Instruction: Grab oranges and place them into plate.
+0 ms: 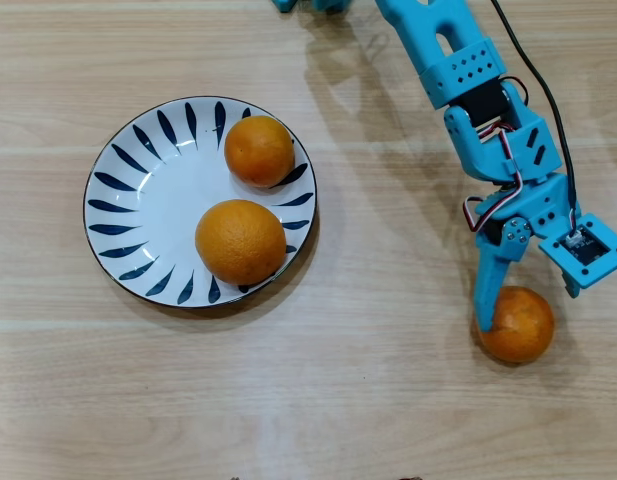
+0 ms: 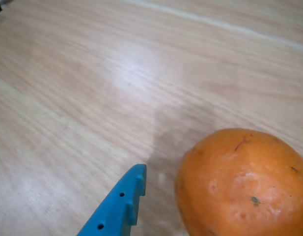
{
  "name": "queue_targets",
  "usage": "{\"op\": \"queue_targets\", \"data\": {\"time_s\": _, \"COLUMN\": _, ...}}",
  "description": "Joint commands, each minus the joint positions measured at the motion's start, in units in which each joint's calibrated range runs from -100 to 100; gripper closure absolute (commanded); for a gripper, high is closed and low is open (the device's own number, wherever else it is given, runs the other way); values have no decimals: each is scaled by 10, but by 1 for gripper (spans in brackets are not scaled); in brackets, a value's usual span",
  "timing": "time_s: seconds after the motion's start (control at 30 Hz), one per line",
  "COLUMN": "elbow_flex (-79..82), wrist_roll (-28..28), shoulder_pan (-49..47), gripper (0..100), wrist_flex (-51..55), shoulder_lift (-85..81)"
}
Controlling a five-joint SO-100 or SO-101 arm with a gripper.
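Note:
The white plate with blue petal strokes [image 1: 118, 215] lies at the left in the overhead view. It holds two oranges, a larger one [image 1: 240, 241] and a smaller one [image 1: 258, 150]. A third orange [image 1: 518, 325] lies on the wooden table at the lower right. My blue gripper [image 1: 526, 306] is open and straddles the upper part of this orange, with one finger along its left side. In the wrist view the orange [image 2: 242, 184] fills the lower right. One blue finger [image 2: 119, 206] stands just left of it with a small gap; the other finger is out of view.
The blue arm [image 1: 458, 70] reaches in from the top right with a black cable [image 1: 543, 90] alongside. Bare wooden tabletop [image 1: 388, 300] lies between the plate and the third orange.

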Motion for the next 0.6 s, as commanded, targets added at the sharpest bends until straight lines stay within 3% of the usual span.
{"op": "queue_targets", "data": {"time_s": 0.0, "elbow_flex": -59, "wrist_roll": -1, "shoulder_pan": -2, "gripper": 58, "wrist_flex": -4, "shoulder_lift": 18}}
{"op": "queue_targets", "data": {"time_s": 0.33, "elbow_flex": -205, "wrist_roll": -2, "shoulder_pan": 8, "gripper": 58, "wrist_flex": -1, "shoulder_lift": 136}}
{"op": "queue_targets", "data": {"time_s": 0.57, "elbow_flex": -206, "wrist_roll": -3, "shoulder_pan": 12, "gripper": 59, "wrist_flex": -1, "shoulder_lift": 155}}
